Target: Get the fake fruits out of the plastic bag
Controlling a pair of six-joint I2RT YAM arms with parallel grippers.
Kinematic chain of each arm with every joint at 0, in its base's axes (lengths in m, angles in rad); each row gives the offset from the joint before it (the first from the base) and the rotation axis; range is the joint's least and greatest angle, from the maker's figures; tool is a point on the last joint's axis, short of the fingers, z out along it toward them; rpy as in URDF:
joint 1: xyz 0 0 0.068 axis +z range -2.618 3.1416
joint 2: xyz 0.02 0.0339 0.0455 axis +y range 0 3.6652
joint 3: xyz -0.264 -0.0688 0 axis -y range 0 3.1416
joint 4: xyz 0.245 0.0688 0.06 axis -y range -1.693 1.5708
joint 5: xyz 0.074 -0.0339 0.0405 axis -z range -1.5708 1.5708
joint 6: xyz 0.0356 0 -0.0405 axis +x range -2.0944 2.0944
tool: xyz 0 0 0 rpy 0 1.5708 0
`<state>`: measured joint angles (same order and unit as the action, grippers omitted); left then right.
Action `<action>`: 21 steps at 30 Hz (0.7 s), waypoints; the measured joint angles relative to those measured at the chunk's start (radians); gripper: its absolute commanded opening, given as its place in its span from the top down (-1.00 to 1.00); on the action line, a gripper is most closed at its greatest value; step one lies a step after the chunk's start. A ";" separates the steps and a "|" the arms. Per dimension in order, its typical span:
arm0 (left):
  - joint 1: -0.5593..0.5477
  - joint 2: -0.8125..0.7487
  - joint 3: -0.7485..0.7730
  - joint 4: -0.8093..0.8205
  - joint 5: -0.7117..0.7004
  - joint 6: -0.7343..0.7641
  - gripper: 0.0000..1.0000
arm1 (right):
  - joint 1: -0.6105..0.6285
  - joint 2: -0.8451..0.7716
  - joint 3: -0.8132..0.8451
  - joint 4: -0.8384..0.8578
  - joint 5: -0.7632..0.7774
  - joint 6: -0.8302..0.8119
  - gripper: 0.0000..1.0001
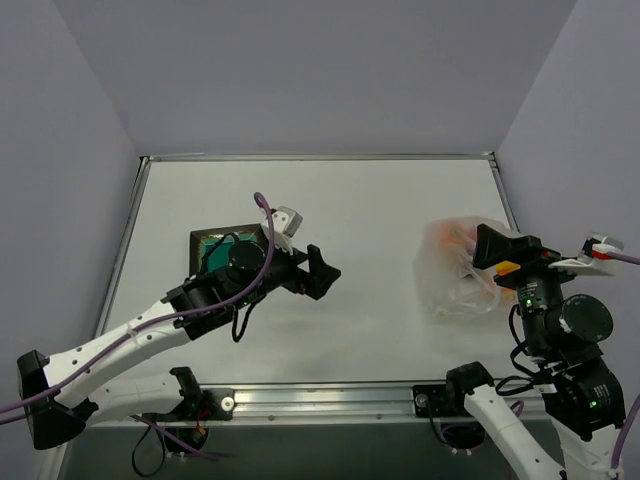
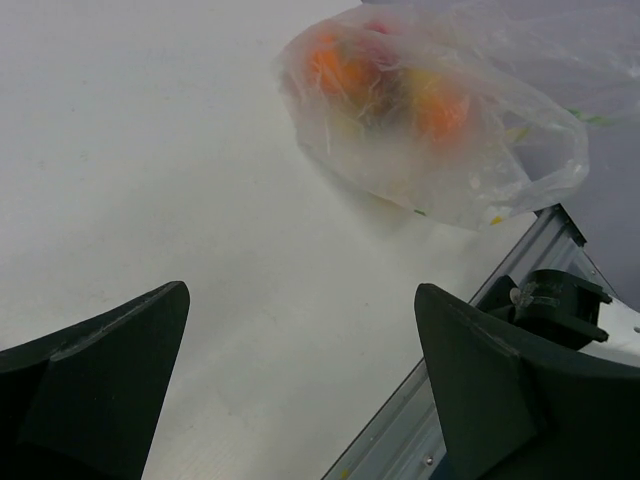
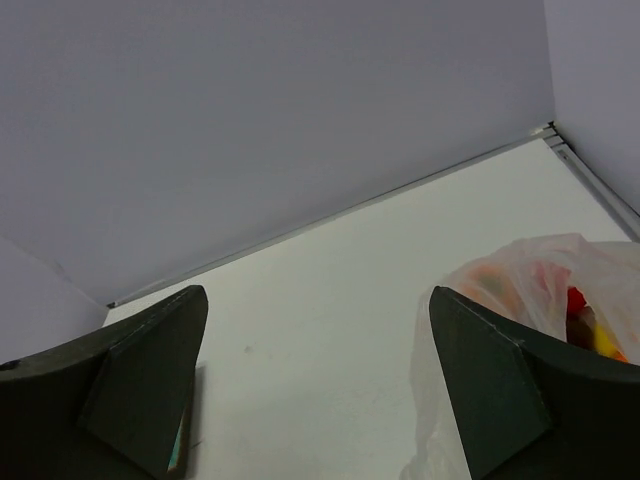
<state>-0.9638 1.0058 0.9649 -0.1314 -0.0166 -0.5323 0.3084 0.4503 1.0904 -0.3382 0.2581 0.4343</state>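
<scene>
The clear crinkly plastic bag (image 1: 452, 272) lies at the right of the table with the fake fruits inside. In the left wrist view the bag (image 2: 470, 170) shows orange fruits (image 2: 335, 65) and a red one through the plastic. In the right wrist view the bag (image 3: 530, 275) shows orange, red and yellow fruit. My left gripper (image 1: 314, 270) is open and empty above mid-table, well left of the bag; its jaws stand wide apart (image 2: 302, 292). My right gripper (image 1: 484, 247) is open and empty, hovering over the bag's near right part (image 3: 319, 296).
A teal square plate with a dark rim (image 1: 212, 250) lies left of centre, partly hidden under my left arm; a sliver of it shows in the right wrist view (image 3: 176, 452). A metal rail (image 1: 330, 398) runs along the near edge. Grey walls enclose the table.
</scene>
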 measured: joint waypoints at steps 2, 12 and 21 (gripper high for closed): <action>-0.015 0.026 0.000 0.039 0.027 0.001 -0.88 | 0.000 -0.001 0.008 -0.025 0.024 -0.002 -0.69; -0.297 0.390 0.224 0.162 0.051 0.119 -0.88 | 0.000 -0.021 0.132 -0.118 0.222 -0.013 -0.55; -0.481 0.714 0.519 0.157 0.045 0.343 -0.88 | 0.002 -0.029 0.167 -0.154 0.328 -0.032 -0.52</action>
<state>-1.4452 1.7195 1.4841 0.0254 0.0280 -0.1894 0.3099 0.4217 1.2572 -0.4923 0.5858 0.4019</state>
